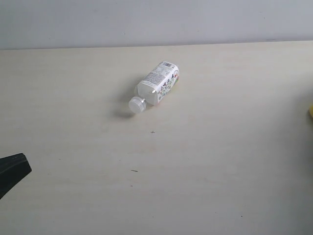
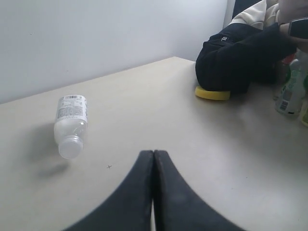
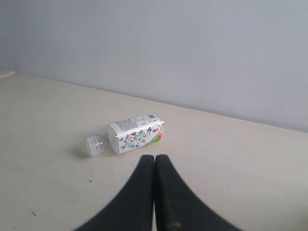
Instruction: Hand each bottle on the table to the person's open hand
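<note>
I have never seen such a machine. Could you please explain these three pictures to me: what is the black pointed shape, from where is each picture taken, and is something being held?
It is a robot with two arms, each ending in a gripper with two black fingers. One picture comes from a camera off the arms, looking down on the pale table. The other two come from cameras on the wrists, so the black pointed shape is that arm's own gripper: the left gripper and the right gripper. Both are shut and hold nothing.

One whitish bottle lies on its side on the table, apart from both grippers. The left wrist view also shows a person's black sleeve resting over something yellow, with more bottles standing nearby.
</note>
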